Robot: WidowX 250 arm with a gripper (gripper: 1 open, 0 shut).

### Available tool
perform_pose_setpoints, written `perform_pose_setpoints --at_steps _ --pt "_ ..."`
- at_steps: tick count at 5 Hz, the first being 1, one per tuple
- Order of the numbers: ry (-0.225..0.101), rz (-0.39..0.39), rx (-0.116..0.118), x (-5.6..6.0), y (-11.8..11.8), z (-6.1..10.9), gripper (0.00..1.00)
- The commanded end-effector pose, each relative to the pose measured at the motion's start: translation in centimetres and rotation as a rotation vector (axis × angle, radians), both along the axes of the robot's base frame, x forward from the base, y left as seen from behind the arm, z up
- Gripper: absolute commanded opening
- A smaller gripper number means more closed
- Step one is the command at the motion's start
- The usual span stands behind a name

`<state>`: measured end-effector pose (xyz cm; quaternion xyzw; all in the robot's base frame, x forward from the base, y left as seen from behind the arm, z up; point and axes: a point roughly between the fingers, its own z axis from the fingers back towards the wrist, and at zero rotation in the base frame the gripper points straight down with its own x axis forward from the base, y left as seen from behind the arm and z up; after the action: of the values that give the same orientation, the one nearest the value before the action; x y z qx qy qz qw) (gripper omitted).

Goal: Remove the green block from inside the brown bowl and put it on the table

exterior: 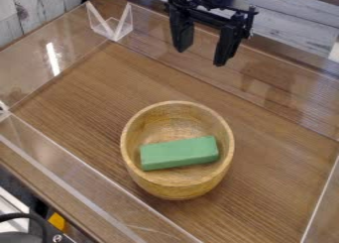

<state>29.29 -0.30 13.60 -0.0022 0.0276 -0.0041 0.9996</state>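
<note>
Green block (180, 153) lies inside the brown bowl (131, 127), lower middle of the frame, while the claw (209, 43) hangs at the upper middle over the far side of the desk (79, 83), its fingers spread wide with nothing between them; so the coming move should run down the frame, slightly left, to the block, whose long axis slants gently, left end lower, right end higher; no brand, label or readable writing shows
</note>
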Motion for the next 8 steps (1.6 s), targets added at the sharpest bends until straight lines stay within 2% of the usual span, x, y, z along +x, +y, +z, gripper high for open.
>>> perform_pose_setpoints --at_steps 1,3,5,6,8 --pt "0.018 -0.021 -0.002 -0.4 -0.1 -0.5 1.0" --pt "0.029 -0.254 -0.03 -3.7 -0.5 -1.0 1.0" --pt "0.042 -0.355 -0.035 -4.7 -0.8 -2.0 1.0" --pt "0.038 -0.42 -0.036 -5.4 -0.9 -2.6 1.0" --pt "0.018 -0.473 -0.039 -5.9 -0.9 -3.8 1.0"
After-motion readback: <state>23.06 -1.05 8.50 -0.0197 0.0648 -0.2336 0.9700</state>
